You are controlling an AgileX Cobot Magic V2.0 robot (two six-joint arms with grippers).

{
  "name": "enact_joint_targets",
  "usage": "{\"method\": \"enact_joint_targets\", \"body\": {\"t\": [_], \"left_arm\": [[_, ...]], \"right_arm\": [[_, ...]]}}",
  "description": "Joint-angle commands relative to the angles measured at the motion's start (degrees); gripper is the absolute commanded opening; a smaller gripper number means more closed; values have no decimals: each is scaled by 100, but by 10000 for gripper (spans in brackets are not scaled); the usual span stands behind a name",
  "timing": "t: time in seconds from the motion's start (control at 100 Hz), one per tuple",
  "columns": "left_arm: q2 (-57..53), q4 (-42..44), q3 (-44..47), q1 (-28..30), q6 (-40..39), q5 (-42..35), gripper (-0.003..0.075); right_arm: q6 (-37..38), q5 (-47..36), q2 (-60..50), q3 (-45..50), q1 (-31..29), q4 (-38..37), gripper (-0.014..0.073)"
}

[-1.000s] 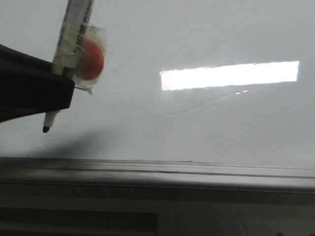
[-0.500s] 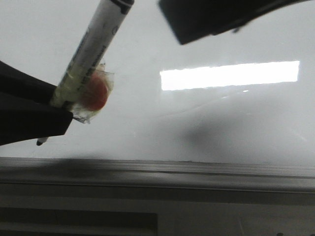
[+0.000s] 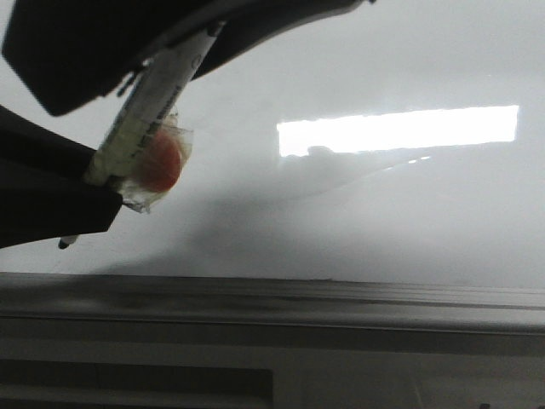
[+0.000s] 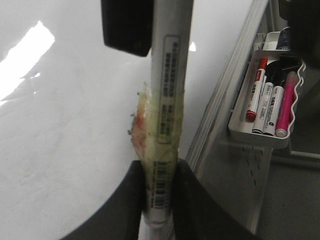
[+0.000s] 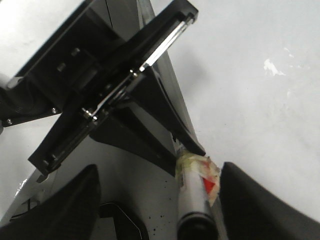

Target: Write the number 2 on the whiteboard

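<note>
The left gripper has its jaws clamped on the lower barrel of a marker pen, just below a band of tape holding an orange-red tag. The right gripper has jaws spread wide, flanking the pen's capped upper end without touching it. The pen is light, rigid and smooth; judged best held low on the barrel, near the tape, for tip control. Its tip sits close over the whiteboard, which lies beneath both jaws. No number 2 is visible yet. A tray of spare markers sits beyond the board's edge.
</note>
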Motion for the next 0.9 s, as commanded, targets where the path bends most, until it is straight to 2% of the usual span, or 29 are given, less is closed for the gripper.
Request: {"method": "enact_joint_targets", "body": {"t": [0.0,0.04,0.15,0.26,0.31,0.38,0.43,0.45,0.46,0.55,0.66,0.8,0.85,0.89], "left_arm": [[-64,-16,-192,-22,-20,-259,-19],[-64,22,-192,-22,-20,-259,-19],[-64,44,-192,-22,-20,-259,-19],[-64,44,-192,-22,-20,-248,-11],[-64,-72,-192,-22,-20,-237,29],[-79,-322,-228,-22,-20,-237,154],[-127,-440,-253,-22,-20,-237,294],[-149,-483,-267,-22,-20,-237,328],[-171,-511,-266,-22,-20,-233,377],[-385,-596,-303,-22,-32,-55,487],[-927,-694,-303,-22,-32,652,466],[-1926,-1208,-303,-22,-32,1286,398],[-2301,-1476,-303,-22,-32,1308,346],[-2596,-1632,-303,-22,-32,1308,267]], "right_arm": [[-83,-297,-28,-203,2,73,320],[-83,-287,5,-203,2,73,237],[-83,-210,56,-191,2,73,-83],[-83,-210,56,-191,2,73,-69],[-95,-118,56,-191,2,73,-71],[-96,102,56,-191,2,61,-71],[-96,221,56,-191,2,61,-71],[-96,233,56,-191,2,61,-71],[-96,233,56,-191,2,61,-71],[151,168,16,-201,-12,88,-71],[153,-3,-202,-201,-82,-8,-69],[153,-101,-652,-201,-366,-148,-69],[153,-116,-817,-201,-498,-171,-69],[153,-142,-935,-190,-612,-187,-69]]}}
